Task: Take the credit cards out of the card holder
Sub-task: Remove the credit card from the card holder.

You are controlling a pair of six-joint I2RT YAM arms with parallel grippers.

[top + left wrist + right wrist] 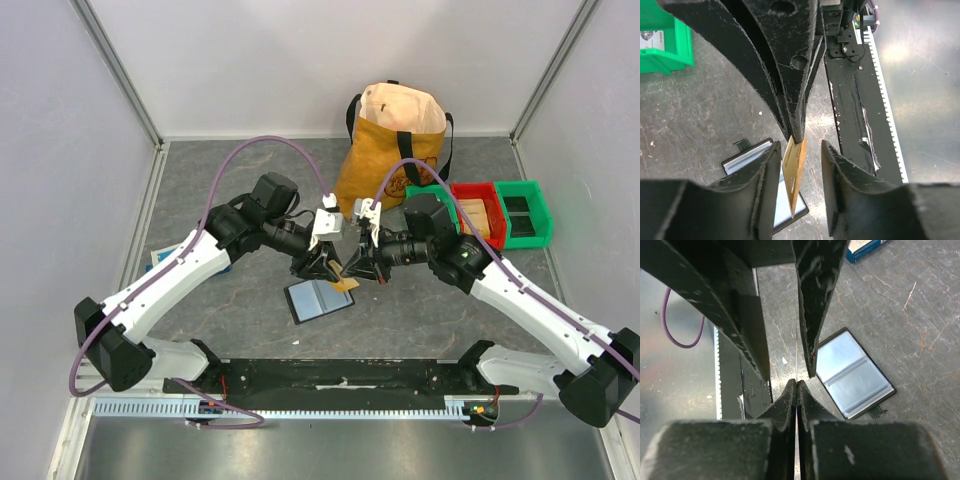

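An orange credit card (795, 175) hangs edge-on above the table, and my right gripper (797, 385) is shut on its upper end. My left gripper (800, 150) stands open around the same card. The card lies close to the left finger (757, 185), with a clear gap to the other finger (845, 190). In the top view the two grippers meet at the table's middle, left gripper (325, 268) facing right gripper (358, 270). The black card holder (318, 298) lies open flat just below them, its pale blue-grey pockets (852, 372) facing up.
A brown fabric bag (392, 150) stands behind the grippers. A red bin (478, 212) and a green bin (527, 212) sit at the back right. A blue-and-white box (160, 257) lies by the left arm. The black base rail (340, 375) runs along the near edge.
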